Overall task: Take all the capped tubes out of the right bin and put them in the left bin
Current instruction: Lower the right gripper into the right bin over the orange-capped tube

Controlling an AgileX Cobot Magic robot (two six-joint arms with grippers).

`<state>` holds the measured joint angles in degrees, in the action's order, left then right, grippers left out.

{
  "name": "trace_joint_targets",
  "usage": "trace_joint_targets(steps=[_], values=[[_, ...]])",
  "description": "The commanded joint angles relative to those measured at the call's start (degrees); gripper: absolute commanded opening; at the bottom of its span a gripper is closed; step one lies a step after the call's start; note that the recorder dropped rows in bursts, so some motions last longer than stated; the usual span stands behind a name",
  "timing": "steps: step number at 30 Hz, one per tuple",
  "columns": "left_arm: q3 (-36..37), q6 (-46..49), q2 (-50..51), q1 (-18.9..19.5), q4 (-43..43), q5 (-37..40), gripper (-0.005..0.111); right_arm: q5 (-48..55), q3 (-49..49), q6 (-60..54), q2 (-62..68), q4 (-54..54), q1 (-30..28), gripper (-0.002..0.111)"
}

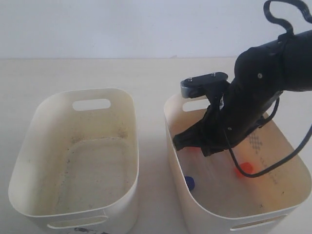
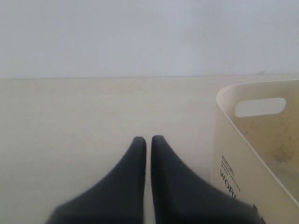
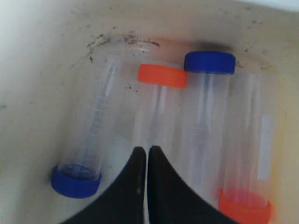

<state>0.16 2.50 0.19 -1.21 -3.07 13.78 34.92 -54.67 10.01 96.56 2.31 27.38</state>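
Inside the right bin [image 1: 209, 209], clear tubes [image 3: 205, 116] capped orange and blue.

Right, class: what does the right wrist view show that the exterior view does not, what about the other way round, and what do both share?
Right wrist view only: all four tubes lying side by side, two blue-capped and two orange-capped, with dark specks on the floor around them.
Exterior view only: the left bin with its speckled floor, and the black arm reaching down into the right bin.
Both: the right bin's inside, the black fingers, one blue cap and one orange cap.
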Motion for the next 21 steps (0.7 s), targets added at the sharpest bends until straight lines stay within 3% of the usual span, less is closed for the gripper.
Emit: trace_joint_targets(steps=[1, 21], values=[[-0.2, -0.5, -0.2, 0.1, 0.0, -0.5, 0.004, 0.0, 0.4, -0.1, 1.5, -0.7, -0.5, 0.001], [-0.2, -0.5, -0.2, 0.1, 0.0, -0.5, 0.004, 1.0, 0.4, -0.2, 1.4, -4.1, -0.5, 0.001]])
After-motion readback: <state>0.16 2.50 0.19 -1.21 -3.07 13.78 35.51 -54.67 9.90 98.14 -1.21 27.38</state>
